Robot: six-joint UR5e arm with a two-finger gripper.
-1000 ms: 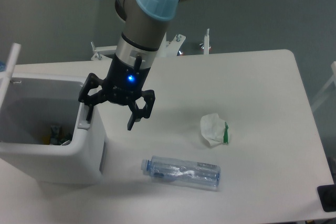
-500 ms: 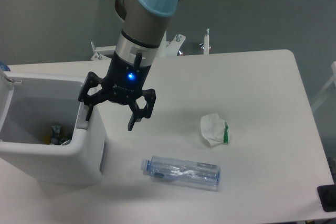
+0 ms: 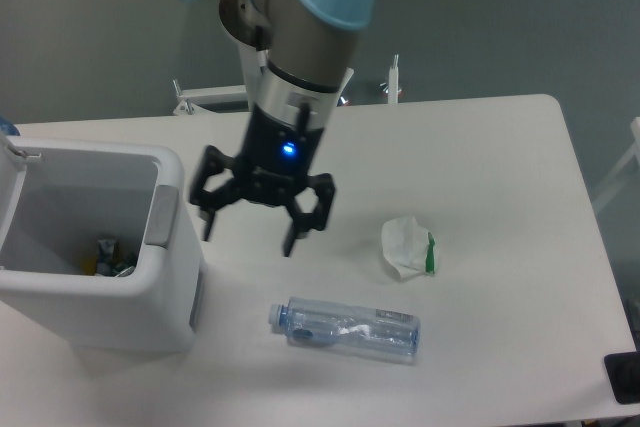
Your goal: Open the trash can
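Note:
The white trash can [image 3: 160,297] stands at the left of the table with its lid swung back and out of the way; only a sliver of the lid [image 3: 10,182] shows at the left edge. The inside is open and holds some litter [image 3: 108,255]. The grey push tab [image 3: 162,215] sits on its right rim. My gripper [image 3: 248,235] is open and empty, hanging over the table just right of the can, apart from the tab.
A clear plastic bottle [image 3: 345,328] lies on its side in front of the gripper. A crumpled white tissue with a green bit [image 3: 408,247] lies to the right. The table's right edge runs down at the far right.
The gripper has moved right, away from the can's push tab. The lid, seen still swinging back a second ago, now rests open.

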